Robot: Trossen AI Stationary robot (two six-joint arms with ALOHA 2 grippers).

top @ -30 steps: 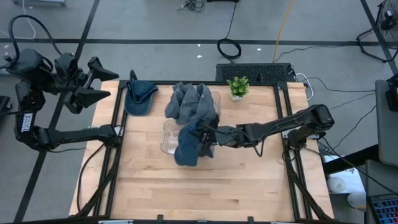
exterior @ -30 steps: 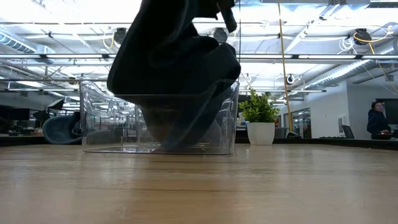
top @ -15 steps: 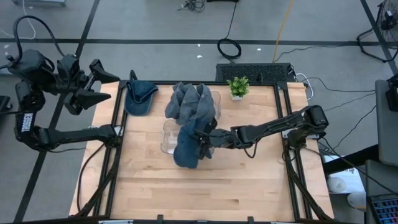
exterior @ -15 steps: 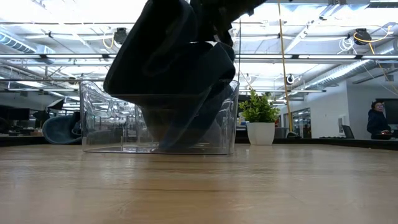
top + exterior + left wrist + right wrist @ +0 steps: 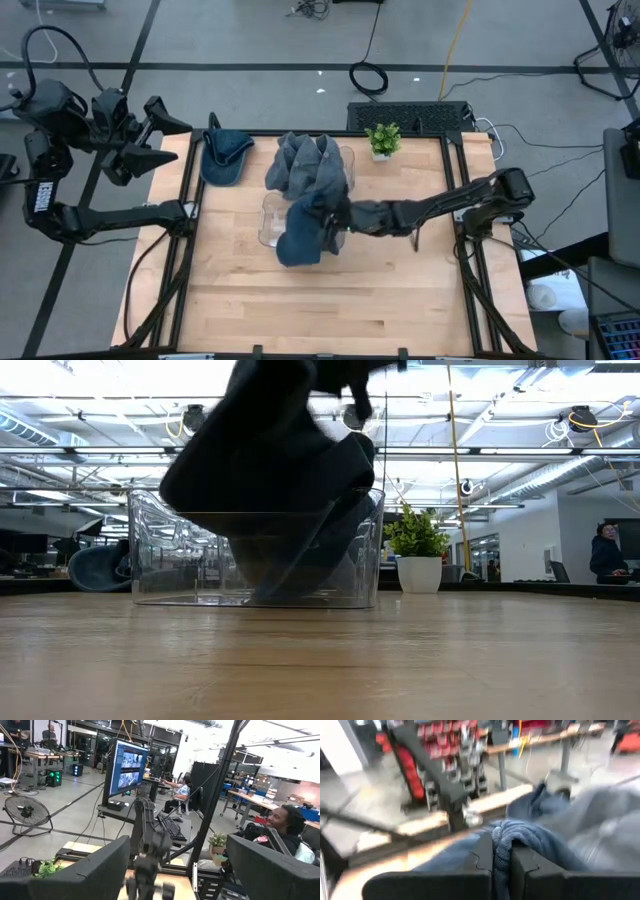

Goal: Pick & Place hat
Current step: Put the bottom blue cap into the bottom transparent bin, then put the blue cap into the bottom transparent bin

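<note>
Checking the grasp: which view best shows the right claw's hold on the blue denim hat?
Right wrist view: the right claw pinches the blue denim hat. High view shows arm and hat; low view only a dark shape.

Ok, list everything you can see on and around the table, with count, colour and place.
held hat: one, dark blue, over the clear bin's near side
hat pile: grey-blue, count unclear, table's far middle
lone hat: one, dark blue, far left corner
clear bin: one, transparent, table centre
potted plant: one, green in white pot, far edge
right gripper: fingers pinching the held hat
left gripper: raised off the table's left, fingers apart
</note>
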